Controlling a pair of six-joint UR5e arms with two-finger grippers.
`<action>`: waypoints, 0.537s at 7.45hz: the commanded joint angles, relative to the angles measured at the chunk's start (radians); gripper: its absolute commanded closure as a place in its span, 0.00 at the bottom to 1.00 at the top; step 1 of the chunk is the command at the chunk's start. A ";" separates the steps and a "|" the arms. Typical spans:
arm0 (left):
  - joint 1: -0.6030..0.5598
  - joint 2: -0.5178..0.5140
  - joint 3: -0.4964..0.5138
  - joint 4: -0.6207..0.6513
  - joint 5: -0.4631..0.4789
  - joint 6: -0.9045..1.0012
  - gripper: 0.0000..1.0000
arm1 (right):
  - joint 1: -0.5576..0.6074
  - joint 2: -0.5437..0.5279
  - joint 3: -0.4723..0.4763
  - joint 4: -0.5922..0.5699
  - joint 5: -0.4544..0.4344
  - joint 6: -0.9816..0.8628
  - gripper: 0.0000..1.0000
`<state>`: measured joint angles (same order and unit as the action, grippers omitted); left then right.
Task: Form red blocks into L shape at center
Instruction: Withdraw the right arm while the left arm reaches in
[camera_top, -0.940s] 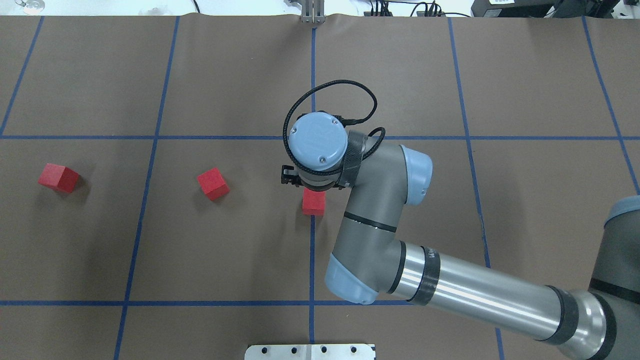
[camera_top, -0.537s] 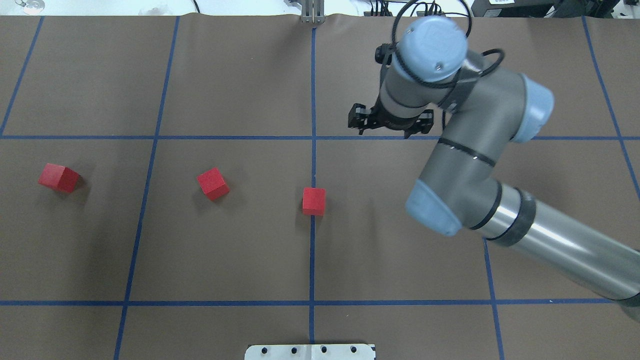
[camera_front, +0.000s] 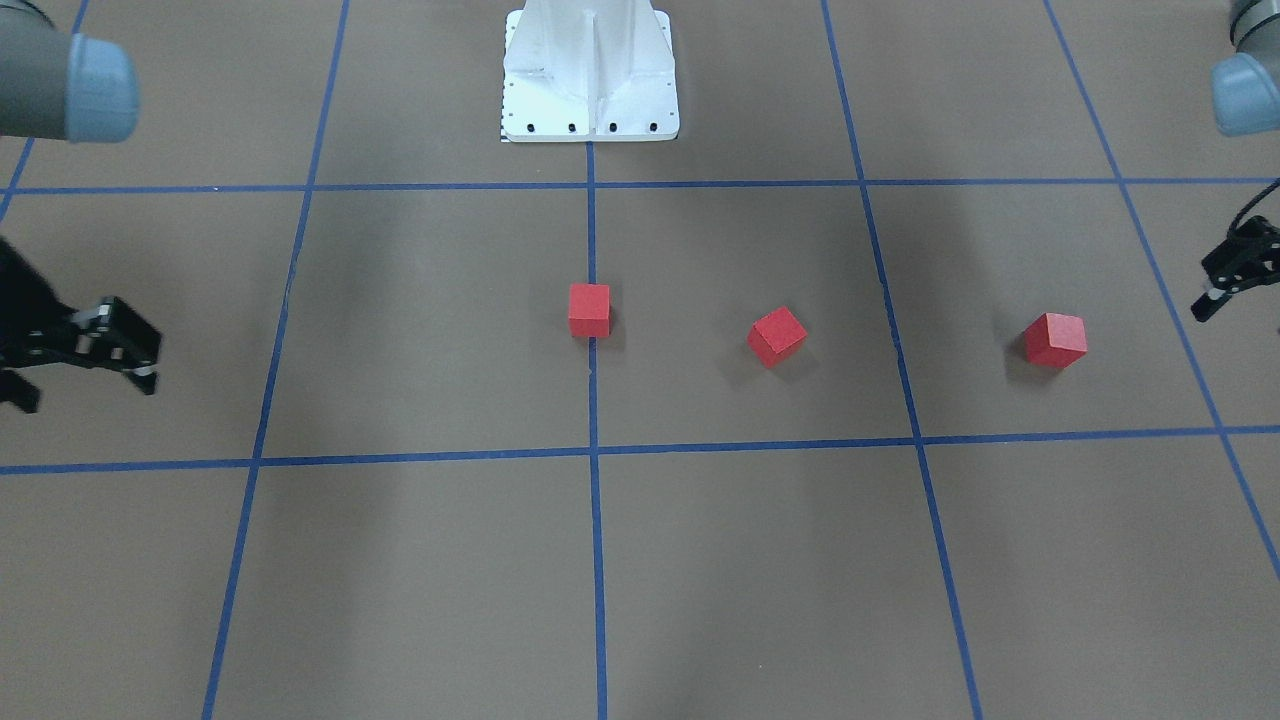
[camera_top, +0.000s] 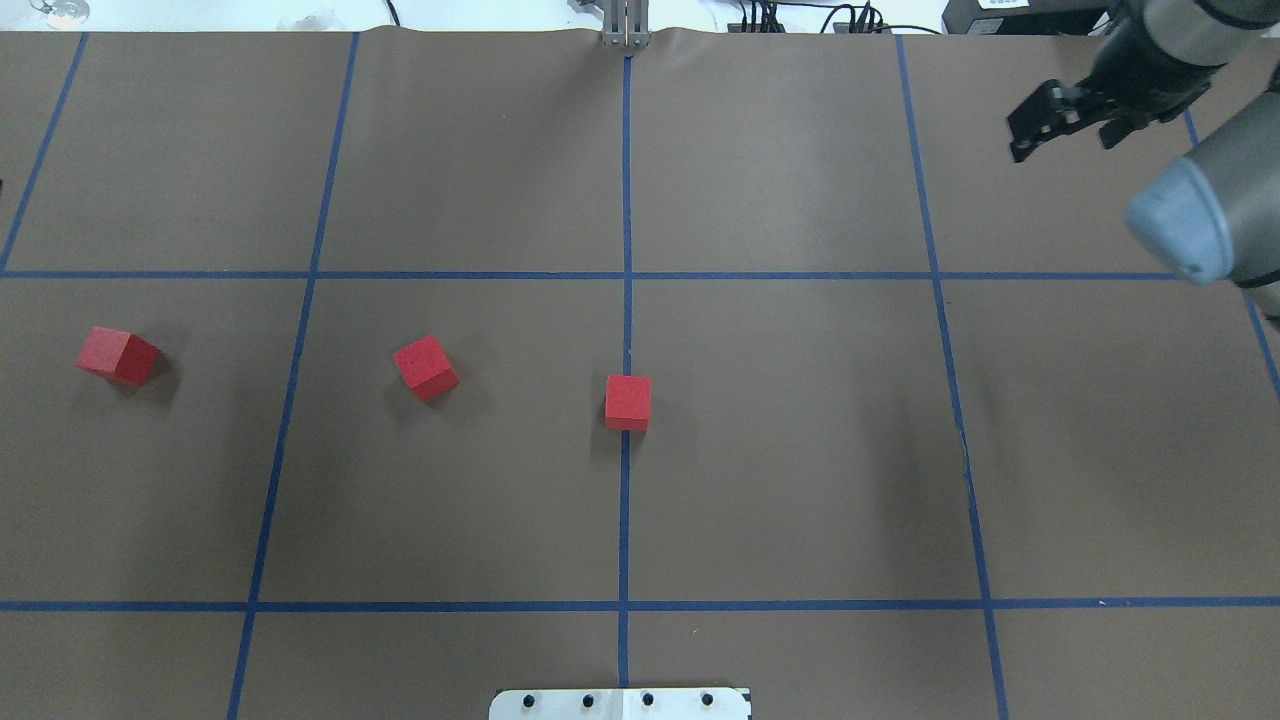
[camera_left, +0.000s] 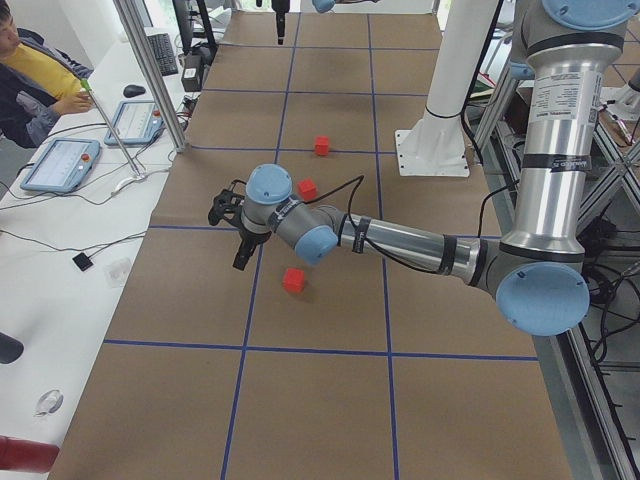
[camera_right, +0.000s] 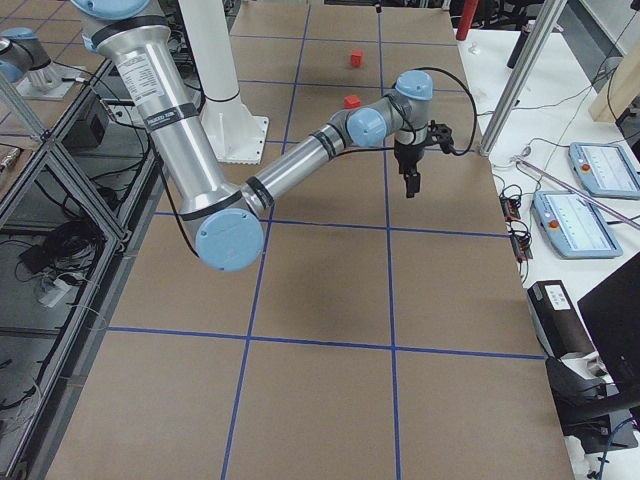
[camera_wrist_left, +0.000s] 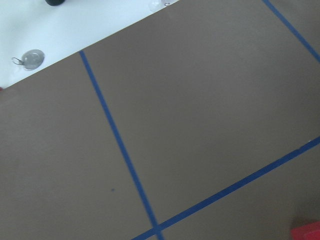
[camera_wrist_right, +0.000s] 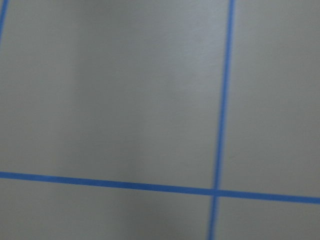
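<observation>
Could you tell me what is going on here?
Three red blocks must form an L. The centre block sits on the centre line; the middle block and leftmost block lie apart on the robot's left. Neither claw touches one: the right claw is open at far right, the left claw hangs near the leftmost.

Work surface (camera_top: 800, 470): uniform matte brown, ruled into a grid by blue tape lines (camera_top: 625, 180). Red blocks (camera_top: 628, 401) (camera_top: 426, 367) (camera_top: 117, 356): all three plain red on every visible face, unmarked, the side faces reading a shade darker. Right arm (camera_top: 1215, 205): grey shell with a pale blue joint cap. Left arm (camera_left: 400, 240): silver tube, grey joints, pale blue caps. Right gripper (camera_top: 1063, 140) and left gripper (camera_left: 232, 235): black. Robot pedestal (camera_front: 590, 70): white.
</observation>
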<state>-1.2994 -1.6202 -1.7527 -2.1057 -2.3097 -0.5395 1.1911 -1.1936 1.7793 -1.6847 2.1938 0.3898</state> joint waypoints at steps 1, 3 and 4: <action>0.176 -0.013 -0.080 0.006 0.077 -0.402 0.00 | 0.160 -0.148 -0.056 0.010 0.058 -0.295 0.00; 0.334 -0.062 -0.079 0.013 0.126 -0.644 0.00 | 0.193 -0.234 -0.063 0.014 0.055 -0.340 0.00; 0.415 -0.099 -0.079 0.038 0.175 -0.750 0.01 | 0.197 -0.256 -0.066 0.013 0.054 -0.365 0.00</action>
<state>-0.9912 -1.6791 -1.8296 -2.0886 -2.1911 -1.1432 1.3754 -1.4079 1.7185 -1.6725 2.2489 0.0612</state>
